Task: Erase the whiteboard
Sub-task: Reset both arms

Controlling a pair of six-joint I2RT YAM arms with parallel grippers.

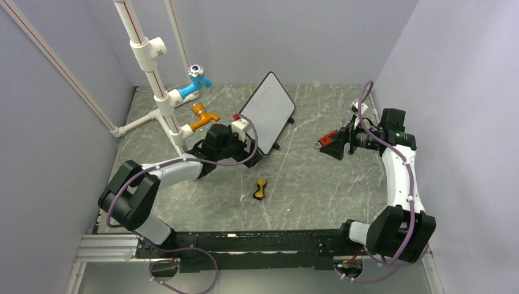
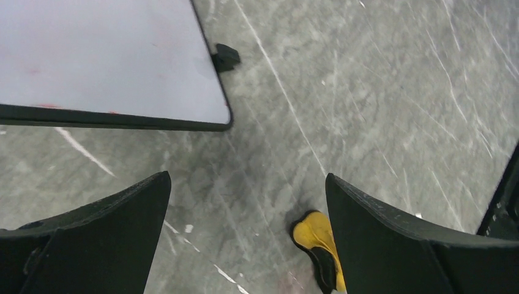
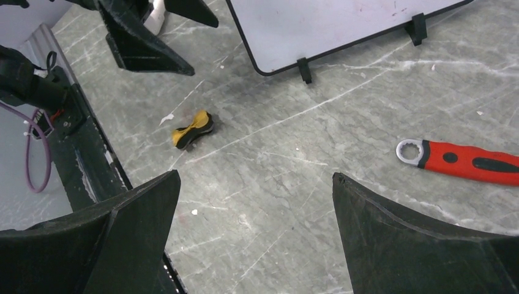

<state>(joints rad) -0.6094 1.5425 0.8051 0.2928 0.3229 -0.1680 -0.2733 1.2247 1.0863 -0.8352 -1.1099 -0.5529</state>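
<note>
The whiteboard (image 1: 270, 109) stands tilted on black feet at the middle back of the table. Its face looks nearly white, with faint red smudges near the lower edge (image 2: 110, 61) and near the top of the right wrist view (image 3: 330, 24). A small yellow-black eraser (image 1: 261, 189) lies flat on the table in front of it. My left gripper (image 1: 254, 154) hovers open and empty just left of the board's lower corner. In the left wrist view the eraser (image 2: 313, 240) lies below, partly hidden by the right finger. My right gripper (image 1: 328, 145) hangs open and empty to the board's right, with the eraser (image 3: 193, 129) far off.
A red-handled wrench (image 3: 465, 160) lies on the table under the right gripper, its ring end (image 1: 317, 144) showing. A white pipe frame (image 1: 153, 73) with a blue tap (image 1: 197, 82) and an orange tap (image 1: 204, 115) stands at the back left. Walls close in on three sides.
</note>
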